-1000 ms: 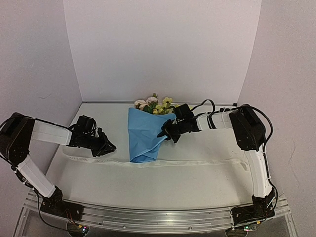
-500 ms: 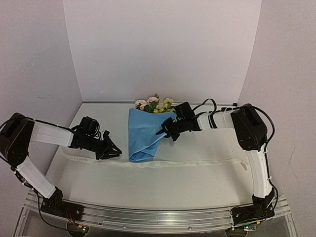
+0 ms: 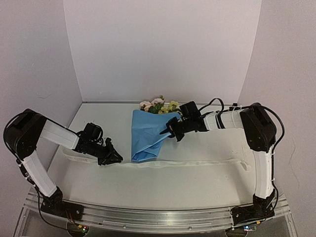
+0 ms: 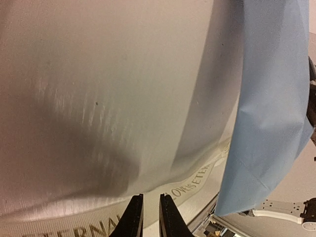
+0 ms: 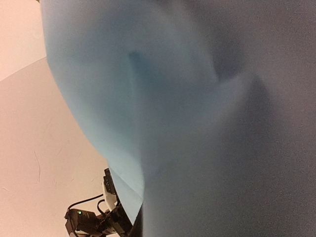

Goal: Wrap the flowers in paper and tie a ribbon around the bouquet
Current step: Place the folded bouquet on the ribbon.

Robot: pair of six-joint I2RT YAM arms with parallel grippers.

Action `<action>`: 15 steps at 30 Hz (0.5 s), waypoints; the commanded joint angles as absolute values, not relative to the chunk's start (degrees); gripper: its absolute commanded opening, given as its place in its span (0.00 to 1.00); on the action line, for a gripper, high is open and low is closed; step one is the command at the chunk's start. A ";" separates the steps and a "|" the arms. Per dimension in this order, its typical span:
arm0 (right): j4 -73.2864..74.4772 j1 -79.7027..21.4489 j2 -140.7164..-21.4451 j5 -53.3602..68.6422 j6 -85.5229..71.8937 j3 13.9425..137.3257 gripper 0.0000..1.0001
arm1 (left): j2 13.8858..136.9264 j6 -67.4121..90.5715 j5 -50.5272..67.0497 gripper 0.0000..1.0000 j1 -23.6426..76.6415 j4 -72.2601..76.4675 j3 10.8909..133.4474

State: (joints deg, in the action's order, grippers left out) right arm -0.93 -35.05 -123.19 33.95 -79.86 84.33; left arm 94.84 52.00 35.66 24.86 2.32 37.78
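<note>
The bouquet is a blue paper (image 3: pixel 148 136) cone held just above the table, its tip toward me. The pink and yellow flowers (image 3: pixel 159 105) show past its far rim. My right gripper (image 3: pixel 170 132) is shut on the cone's right edge; in the right wrist view the paper (image 5: pixel 173 98) fills the frame and hides the fingers. The cream ribbon (image 3: pixel 197 163) lies flat across the table under the cone's tip. My left gripper (image 3: pixel 114 158) hovers low over the ribbon's left part, left of the tip. In its wrist view, the printed ribbon (image 4: pixel 192 180) shows through the left gripper's (image 4: pixel 150 197) narrow gap.
White walls close in the table at the back and both sides. A metal rail (image 3: pixel 148 217) with both arm bases runs along the near edge. The ribbon's right end (image 3: pixel 243 164) lies folded near the right arm's upright link.
My left gripper has slid right along the ribbon toward the cone's tip. The right gripper and the bouquet have shifted slightly to the right.
</note>
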 commanded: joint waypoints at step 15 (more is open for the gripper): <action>-9.66 -37.21 -110.31 37.67 -77.81 66.61 0.00 | 105.11 56.63 27.79 0.10 25.05 9.09 44.47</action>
